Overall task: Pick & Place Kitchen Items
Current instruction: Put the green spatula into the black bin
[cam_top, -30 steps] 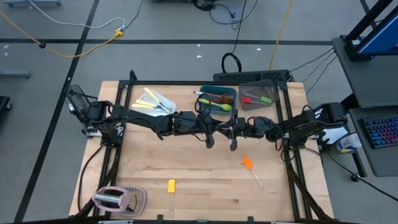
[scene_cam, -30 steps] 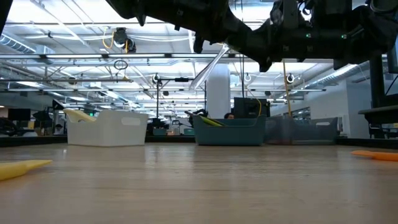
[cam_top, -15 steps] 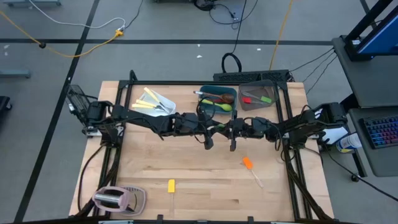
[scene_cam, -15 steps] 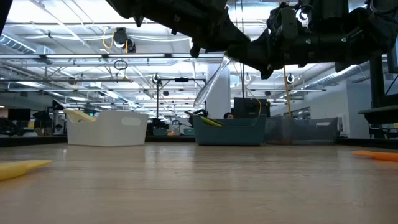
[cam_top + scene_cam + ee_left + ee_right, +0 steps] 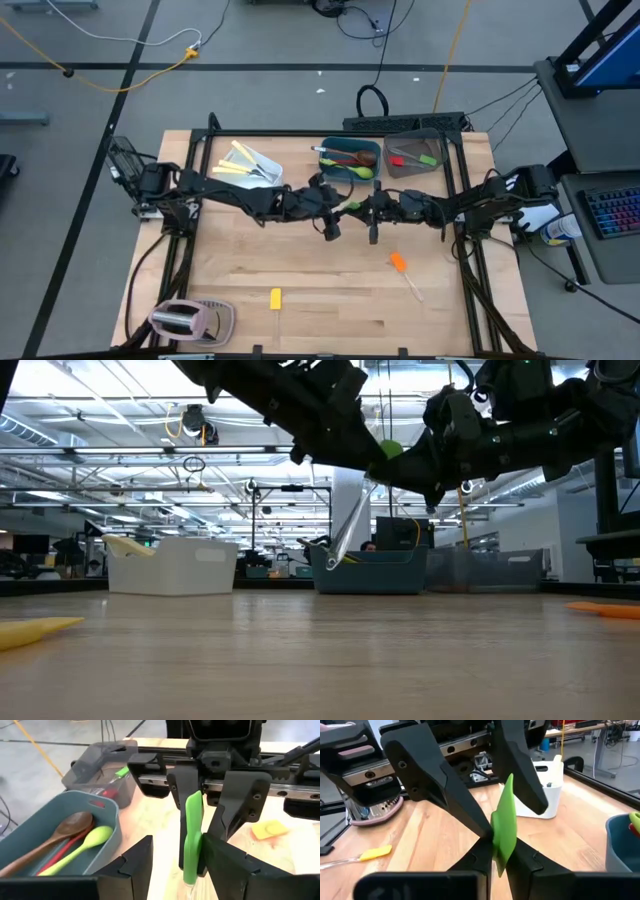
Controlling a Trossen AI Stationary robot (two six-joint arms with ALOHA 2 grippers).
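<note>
The green spatula [image 5: 193, 837] is a slim utensil with a flat, bright green blade and a clear handle that hangs down toward the table. It is held in the air over the middle of the table [image 5: 320, 300], in front of the teal tub [image 5: 350, 160], between the two arms. The right gripper [image 5: 501, 851] is clenched on the lower part of the blade, its dark fingers [image 5: 525, 857] pressed against both flat faces. The left gripper [image 5: 172, 865] stands spread around the same spatula, with one finger [image 5: 132, 865] well off to the side and the other just beside the blade; whether that one touches it cannot be told.

In the teal tub lie a wooden spoon [image 5: 55, 835], a light green spoon [image 5: 82, 847] and a red one between them. The grey tub [image 5: 413, 152] next to it holds a red and a green utensil. The white tub [image 5: 246, 163] on the left side holds cream-yellow pieces. On the bare table lie an orange spatula [image 5: 400, 264] nearer the right arm and a yellow spatula [image 5: 275, 298] near the front edge. A pinkish holder with metal parts sits at the front left corner.
</note>
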